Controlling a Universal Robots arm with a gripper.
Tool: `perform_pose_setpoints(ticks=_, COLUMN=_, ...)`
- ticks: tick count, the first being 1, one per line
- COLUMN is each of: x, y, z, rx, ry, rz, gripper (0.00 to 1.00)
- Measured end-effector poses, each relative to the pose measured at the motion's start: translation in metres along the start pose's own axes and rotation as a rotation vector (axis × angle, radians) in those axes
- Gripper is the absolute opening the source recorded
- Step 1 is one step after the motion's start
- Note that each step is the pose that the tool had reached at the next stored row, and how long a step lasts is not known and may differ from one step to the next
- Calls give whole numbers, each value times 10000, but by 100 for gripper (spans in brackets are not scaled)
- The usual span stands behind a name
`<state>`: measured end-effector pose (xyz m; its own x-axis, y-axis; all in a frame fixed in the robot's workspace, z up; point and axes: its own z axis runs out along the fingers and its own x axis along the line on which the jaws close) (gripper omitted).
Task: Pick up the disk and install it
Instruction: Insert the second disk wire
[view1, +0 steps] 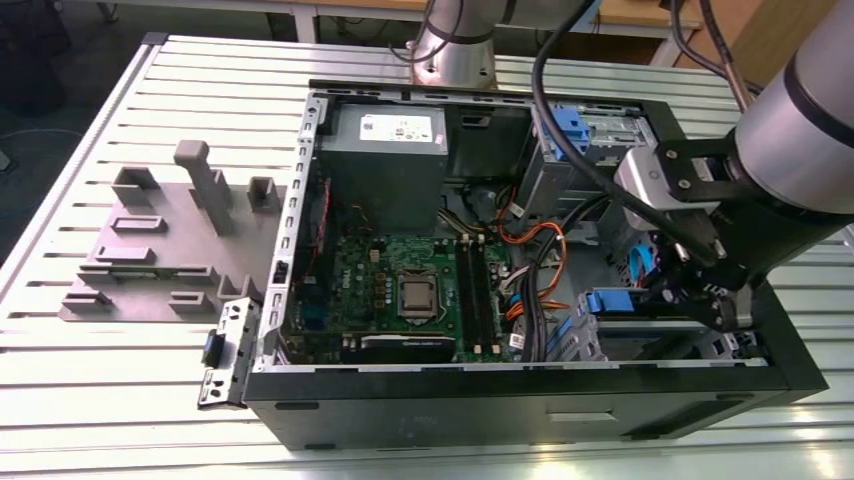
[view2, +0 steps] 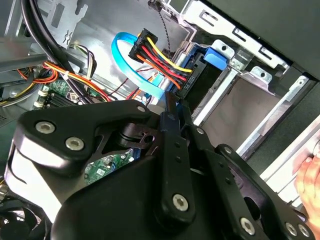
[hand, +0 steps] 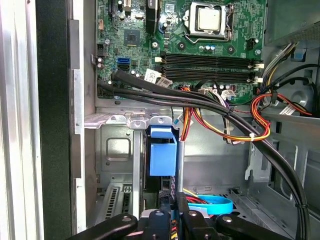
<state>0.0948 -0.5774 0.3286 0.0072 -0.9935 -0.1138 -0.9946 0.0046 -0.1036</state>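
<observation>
The disk sits edge-on in the drive bay at the front corner of the open computer case (view1: 534, 385), on the exterior view's right. Little of it shows beyond its blue bracket (view1: 625, 300) (hand: 162, 156) (view2: 220, 54). My gripper (view1: 714, 300) is down inside the case, just beside the bay on the cable side. Its two black fingers (view2: 172, 112) are nearly closed, most likely on something thin between them. The fingertips (hand: 172, 212) lie close to the bracket end of the disk. A black plug with red, yellow and black wires (view2: 152, 47) hangs right beside them.
A blue flat cable (view2: 125, 57) and thick black cables (hand: 200, 102) run past the bay. The motherboard (view1: 400, 290) and grey power supply (view1: 387, 135) fill the case's left part. A grey fixture (view1: 160, 240) lies on the table. A person's hand (view2: 309, 180) is at the case's edge.
</observation>
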Motion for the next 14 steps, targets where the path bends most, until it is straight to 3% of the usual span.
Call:
perform_pose_setpoints(ticks=11, x=1, y=1, z=9, rx=0, ry=1, rz=0, gripper=16)
perform_pose_setpoints(ticks=13, x=0, y=-1, z=-2, rx=0, ry=-1, rz=0, gripper=17)
perform_pose_setpoints(ticks=14, x=-1, y=-2, z=-14, rx=0, ry=0, rz=-1, gripper=24)
